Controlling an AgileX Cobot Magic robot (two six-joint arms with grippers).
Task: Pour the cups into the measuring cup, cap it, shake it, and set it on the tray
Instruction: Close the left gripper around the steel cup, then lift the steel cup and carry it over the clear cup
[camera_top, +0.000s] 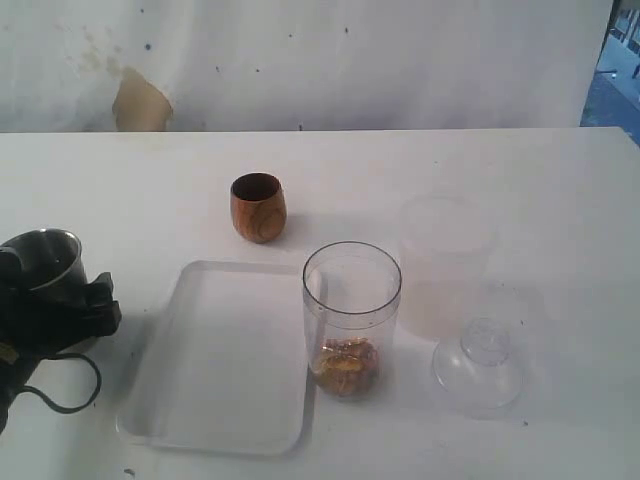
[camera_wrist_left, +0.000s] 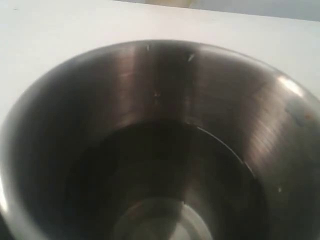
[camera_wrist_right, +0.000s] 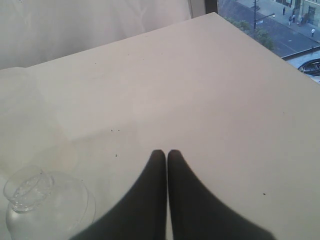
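Measuring cup (camera_top: 352, 300), clear and straight-walled, is pictured upright and uncapped on the white worktop (camera_top: 520, 170), just beside the right rim of the flat white tray (camera_top: 220, 350); a small heap of brownish pieces (camera_top: 345, 370) is seen lying at its bottom. The wood-grain cup (camera_top: 258, 207) is shown standing upright behind the tray, well apart from the measuring cup. At the far left edge of the exterior view the steel tumbler (camera_top: 45, 258) is seen upright, with the black left gripper (camera_top: 70, 300) close against it; its jaws are set wide apart, and whether they touch the tumbler cannot be told. In the left wrist view, the frame is filled by the tumbler's brushed interior. A frosted container (camera_top: 447, 255) is seen to the right of the measuring cup, and a clear dome lid (camera_top: 480, 362) with a knob is seen resting on the worktop in front of it. In the right wrist view the right gripper (camera_wrist_right: 166, 153) is shown above bare worktop near the lid, its dark jaws pressed together on nothing.
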